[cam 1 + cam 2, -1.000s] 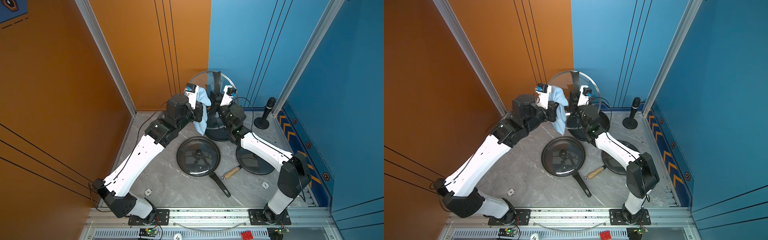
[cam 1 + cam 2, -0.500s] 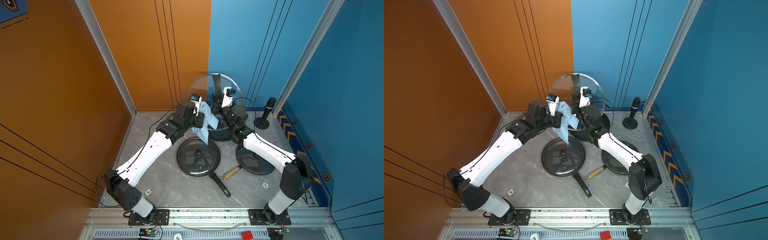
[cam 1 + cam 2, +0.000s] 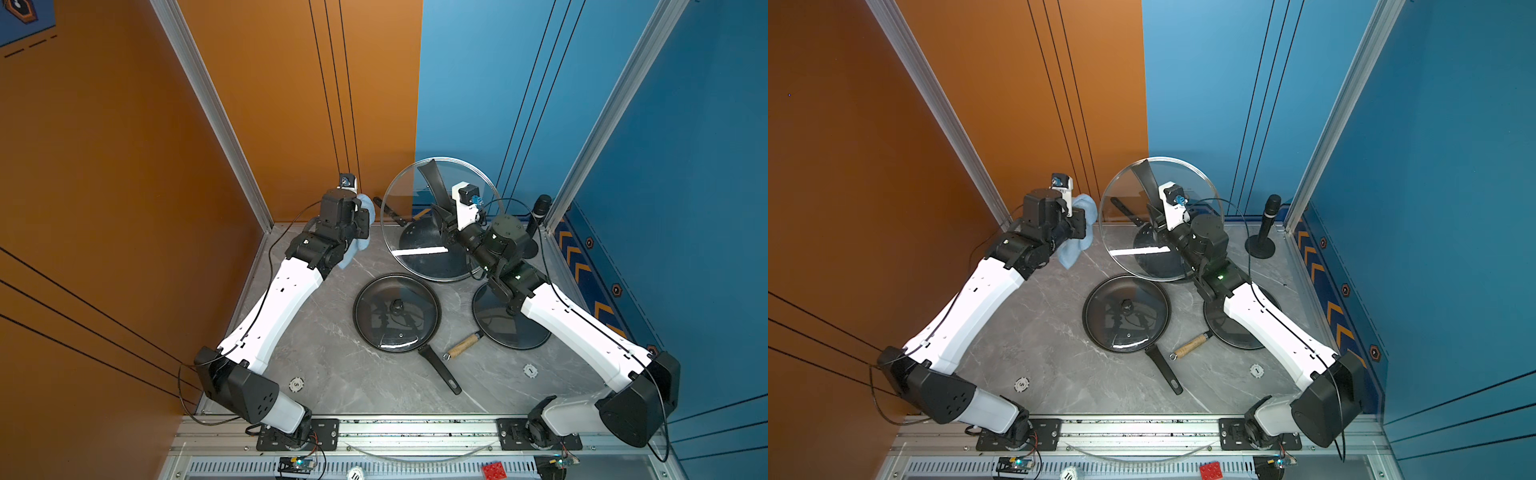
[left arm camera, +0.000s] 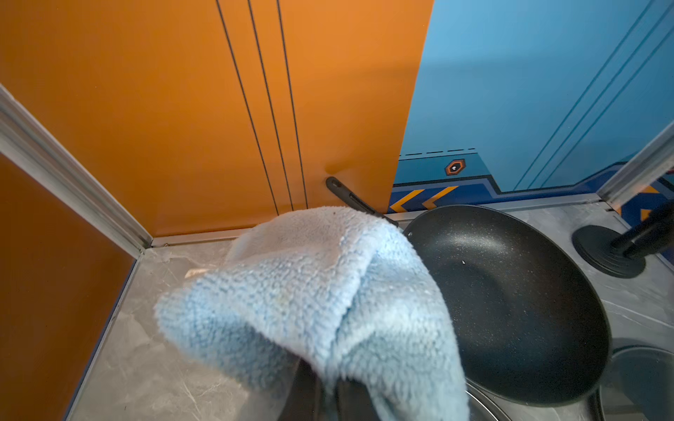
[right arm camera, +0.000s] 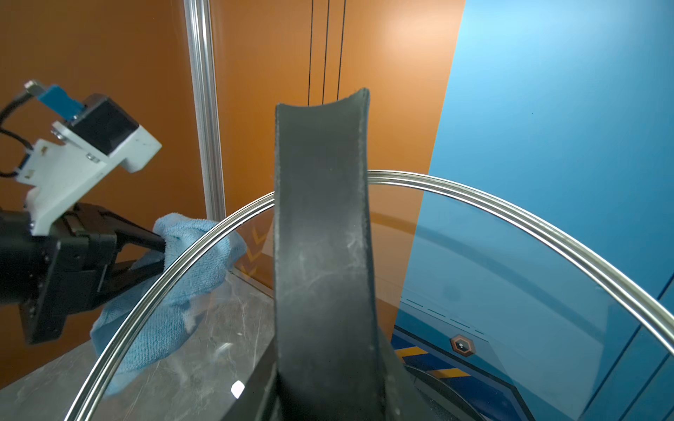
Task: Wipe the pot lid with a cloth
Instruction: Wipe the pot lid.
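So the left gripper (image 5: 162, 251) is clamped tight on the light-blue cloth (image 4: 310, 291), which hangs just left of the glass pot lid (image 3: 1125, 216). The right gripper (image 3: 1155, 222) is pinched shut on the lid's black handle (image 5: 321, 237), holding it tilted up on edge.

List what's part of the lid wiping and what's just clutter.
In use: glass lid, held by right gripper; cloth, held by left gripper.
Clutter: covered frying pan, wok, wooden-handled pan, microphone, red brick.
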Controlling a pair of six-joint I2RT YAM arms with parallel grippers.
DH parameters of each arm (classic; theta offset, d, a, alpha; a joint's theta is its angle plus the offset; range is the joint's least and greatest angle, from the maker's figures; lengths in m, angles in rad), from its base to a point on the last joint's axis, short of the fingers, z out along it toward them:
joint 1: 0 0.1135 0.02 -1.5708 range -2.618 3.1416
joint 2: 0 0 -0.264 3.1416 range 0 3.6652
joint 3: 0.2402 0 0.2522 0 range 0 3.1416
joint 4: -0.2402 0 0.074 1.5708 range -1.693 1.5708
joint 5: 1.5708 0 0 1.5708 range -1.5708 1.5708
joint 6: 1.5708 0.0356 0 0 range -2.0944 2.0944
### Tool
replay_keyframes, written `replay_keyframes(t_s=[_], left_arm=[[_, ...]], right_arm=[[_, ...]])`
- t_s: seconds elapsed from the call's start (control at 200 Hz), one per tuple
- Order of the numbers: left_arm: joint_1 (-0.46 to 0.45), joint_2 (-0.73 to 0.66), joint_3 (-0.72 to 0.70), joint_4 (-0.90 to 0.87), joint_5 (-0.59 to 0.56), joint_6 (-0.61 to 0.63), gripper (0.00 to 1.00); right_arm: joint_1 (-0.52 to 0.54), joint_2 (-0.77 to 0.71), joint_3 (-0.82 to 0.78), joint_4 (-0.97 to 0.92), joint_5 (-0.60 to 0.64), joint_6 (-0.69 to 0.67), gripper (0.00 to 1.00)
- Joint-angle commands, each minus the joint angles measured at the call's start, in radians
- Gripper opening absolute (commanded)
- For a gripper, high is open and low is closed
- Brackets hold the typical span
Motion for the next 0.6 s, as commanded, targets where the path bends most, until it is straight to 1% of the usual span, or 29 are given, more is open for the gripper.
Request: replay_keyframes(t_s=[0.0, 0.05, 0.115, 0.205, 0.265, 0.39, 0.475, 0.536, 0.591], left_arm=[[-0.084, -0.069, 0.064, 0.054, 0.029, 0.092, 0.00], [-0.121, -0.082, 0.073, 0.074, 0.042, 0.113, 0.00], [-0.153, -0.095, 0.069, 0.106, 0.095, 0.113, 0.00], [-0.173, -0.087, 0.047, 0.144, 0.157, 0.068, 0.00], [-0.173, -0.066, 0.034, 0.149, 0.163, 0.039, 0.00], [-0.141, -0.030, 0.000, 0.159, 0.174, -0.038, 0.00], [-0.113, -0.020, -0.041, 0.165, 0.162, -0.074, 0.00], [-0.077, -0.020, -0.083, 0.169, 0.167, -0.106, 0.00], [-0.037, -0.026, -0.132, 0.177, 0.170, -0.160, 0.00]], right_arm=[[0.001, 0.013, 0.045, 0.083, -0.024, -0.056, 0.00], [0.004, 0.031, 0.057, 0.088, -0.031, -0.056, 0.00], [0.012, 0.058, 0.074, 0.092, -0.046, -0.054, 0.00], [0.028, 0.089, 0.101, 0.093, -0.067, -0.056, 0.00], [0.037, 0.102, 0.112, 0.101, -0.072, -0.056, 0.00], [0.050, 0.111, 0.114, 0.122, -0.077, -0.051, 0.00], [0.047, 0.104, 0.106, 0.136, -0.075, -0.036, 0.00], [0.039, 0.093, 0.089, 0.159, -0.077, -0.011, 0.00], [0.027, 0.080, 0.068, 0.188, -0.078, 0.021, 0.00]])
